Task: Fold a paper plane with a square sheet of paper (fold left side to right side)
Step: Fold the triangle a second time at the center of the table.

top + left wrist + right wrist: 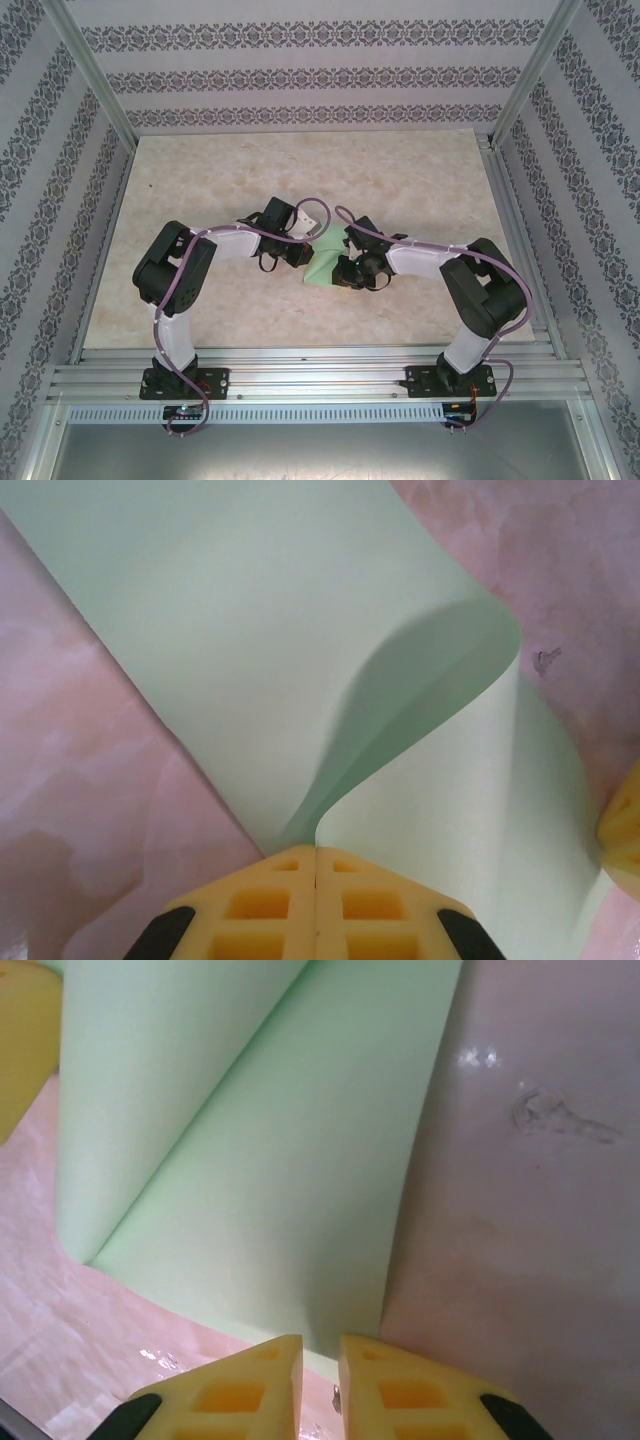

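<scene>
The square sheet of paper (pixel 322 266) is light green and lies at mid-table between my two grippers. My left gripper (pixel 316 852) is shut on one edge of the sheet (pixel 250 630) and lifts it, so a flap curls up and over toward the right. In the top view this left gripper (pixel 300 256) sits at the sheet's left side. My right gripper (pixel 320 1345) hovers at the near corner of the flat part of the sheet (pixel 280 1160). Its jaws stand a narrow gap apart with bare table showing between them. The paper plane is not yet folded.
The marbled beige table (pixel 400 180) has patterned walls on three sides and a metal rail along the near edge. Both arms reach inward and their wrists nearly meet. The right gripper's yellow finger (pixel 625 830) shows at the sheet's right edge.
</scene>
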`<act>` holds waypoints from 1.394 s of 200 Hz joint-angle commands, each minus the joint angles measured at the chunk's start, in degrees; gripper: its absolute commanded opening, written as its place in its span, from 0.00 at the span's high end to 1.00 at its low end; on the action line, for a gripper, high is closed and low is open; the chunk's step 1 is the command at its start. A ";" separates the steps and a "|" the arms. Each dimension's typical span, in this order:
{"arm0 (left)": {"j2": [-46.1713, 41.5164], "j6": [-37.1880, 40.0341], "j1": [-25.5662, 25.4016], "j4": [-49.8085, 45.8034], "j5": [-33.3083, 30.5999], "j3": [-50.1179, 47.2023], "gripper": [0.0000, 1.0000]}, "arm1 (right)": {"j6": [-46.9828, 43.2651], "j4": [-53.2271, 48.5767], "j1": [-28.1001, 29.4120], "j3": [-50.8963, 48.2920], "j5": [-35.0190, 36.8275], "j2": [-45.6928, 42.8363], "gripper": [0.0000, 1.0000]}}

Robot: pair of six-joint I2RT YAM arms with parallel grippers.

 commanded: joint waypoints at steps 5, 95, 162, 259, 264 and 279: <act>-0.02 1.05 0.75 1.77 -0.07 -1.06 0.96 | 0.20 -0.12 -2.11 1.19 -0.62 -4.14 0.81; -0.04 0.59 0.48 2.55 -0.07 -1.80 0.96 | 10.53 15.11 -2.56 5.90 -2.03 2.74 0.90; 0.24 0.24 -0.03 3.30 0.58 -1.39 0.95 | 11.21 17.04 -1.94 7.23 -2.10 6.47 0.90; 0.55 0.04 -0.36 3.33 0.80 -0.48 0.95 | 8.68 11.20 -1.96 6.84 0.70 7.59 0.90; 0.63 -0.02 -0.39 3.37 0.85 -0.39 0.95 | 8.65 11.03 -1.94 6.88 0.79 7.67 0.90; 0.81 -0.21 -0.40 3.55 1.04 -0.39 0.95 | 8.52 10.81 -1.89 6.80 0.89 7.84 0.90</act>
